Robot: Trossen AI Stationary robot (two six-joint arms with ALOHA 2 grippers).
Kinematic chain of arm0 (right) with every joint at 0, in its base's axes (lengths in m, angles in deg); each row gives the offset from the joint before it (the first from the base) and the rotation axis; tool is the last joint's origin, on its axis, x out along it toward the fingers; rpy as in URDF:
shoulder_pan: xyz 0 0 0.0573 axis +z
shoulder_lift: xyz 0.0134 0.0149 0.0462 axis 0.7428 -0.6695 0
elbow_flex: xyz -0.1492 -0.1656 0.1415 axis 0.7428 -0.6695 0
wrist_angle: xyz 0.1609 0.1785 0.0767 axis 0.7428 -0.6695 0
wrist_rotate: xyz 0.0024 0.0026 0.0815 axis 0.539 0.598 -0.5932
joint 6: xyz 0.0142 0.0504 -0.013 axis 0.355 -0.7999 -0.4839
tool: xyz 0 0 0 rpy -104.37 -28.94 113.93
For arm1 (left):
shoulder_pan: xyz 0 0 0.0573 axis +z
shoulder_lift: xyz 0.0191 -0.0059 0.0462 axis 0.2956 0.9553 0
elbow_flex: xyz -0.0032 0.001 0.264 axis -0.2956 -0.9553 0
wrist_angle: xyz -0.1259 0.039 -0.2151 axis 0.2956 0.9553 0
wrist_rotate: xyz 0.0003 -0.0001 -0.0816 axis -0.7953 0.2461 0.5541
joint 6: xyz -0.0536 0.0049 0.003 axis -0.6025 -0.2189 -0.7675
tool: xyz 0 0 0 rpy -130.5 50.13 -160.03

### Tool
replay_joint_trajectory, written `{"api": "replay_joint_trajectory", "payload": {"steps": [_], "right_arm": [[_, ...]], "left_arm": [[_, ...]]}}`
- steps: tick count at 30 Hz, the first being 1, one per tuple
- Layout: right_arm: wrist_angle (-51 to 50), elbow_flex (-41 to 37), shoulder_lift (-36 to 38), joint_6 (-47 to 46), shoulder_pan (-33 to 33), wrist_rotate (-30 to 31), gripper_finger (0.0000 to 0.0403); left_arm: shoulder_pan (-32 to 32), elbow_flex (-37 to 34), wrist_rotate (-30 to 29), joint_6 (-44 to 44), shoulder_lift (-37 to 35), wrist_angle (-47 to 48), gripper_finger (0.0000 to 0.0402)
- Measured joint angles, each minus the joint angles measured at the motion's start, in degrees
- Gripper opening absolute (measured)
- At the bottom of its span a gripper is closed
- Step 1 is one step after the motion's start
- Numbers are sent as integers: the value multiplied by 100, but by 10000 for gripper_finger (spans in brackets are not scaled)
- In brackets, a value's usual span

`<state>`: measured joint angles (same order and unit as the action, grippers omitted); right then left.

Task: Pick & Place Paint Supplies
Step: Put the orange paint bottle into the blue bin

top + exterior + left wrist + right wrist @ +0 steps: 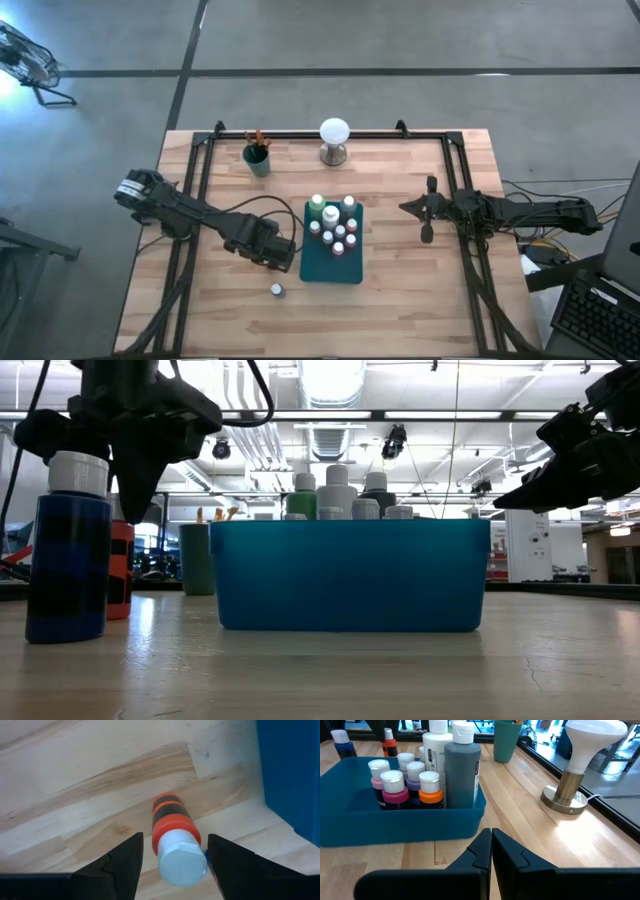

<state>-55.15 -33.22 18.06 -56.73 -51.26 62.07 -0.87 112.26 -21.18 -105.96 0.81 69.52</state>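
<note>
Wooden tabletop point(420, 300) carrying a blue bin point(332, 262) of white-capped bottles point(405, 780), with a blue bottle point(277, 290) standing apart near the front edge. Left hand point(172, 862), fingers spread and released, hangs directly over an upright orange bottle point(172, 832) just beside the bin. Right hand point(491, 845), clenched empty, waits right of the bin.

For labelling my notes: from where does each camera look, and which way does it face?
High: above the table, facing straight down; both arms show.
Low: at table height, facing level across; arms enter from above.
Left wrist: on the left arm, facing the red bottle between its open left fingers.
Right wrist: on the right arm, facing the lamp past shut right fingers.
All four share the teal tray.
</note>
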Motion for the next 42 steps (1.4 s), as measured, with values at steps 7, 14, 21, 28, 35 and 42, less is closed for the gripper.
{"api": "replay_joint_trajectory", "payload": {"steps": [7,14,21,28,35,42], "right_arm": [[0,0,0,7,1,0,8],[0,-1,0,8,-1,0,8],[0,-1,0,7,1,0,8],[0,0,0,-3,1,2,8],[-1,-1,0,-30,-1,1,8],[-1,0,0,-39,0,0,8]], "left_arm": [[14,0,-15,58,0,0,213],[33,0,-56,103,0,-13,192],[33,0,28,161,0,-39,179],[35,0,31,253,0,-37,179],[35,0,51,303,0,-35,179],[35,0,55,404,0,-33,179]]}}
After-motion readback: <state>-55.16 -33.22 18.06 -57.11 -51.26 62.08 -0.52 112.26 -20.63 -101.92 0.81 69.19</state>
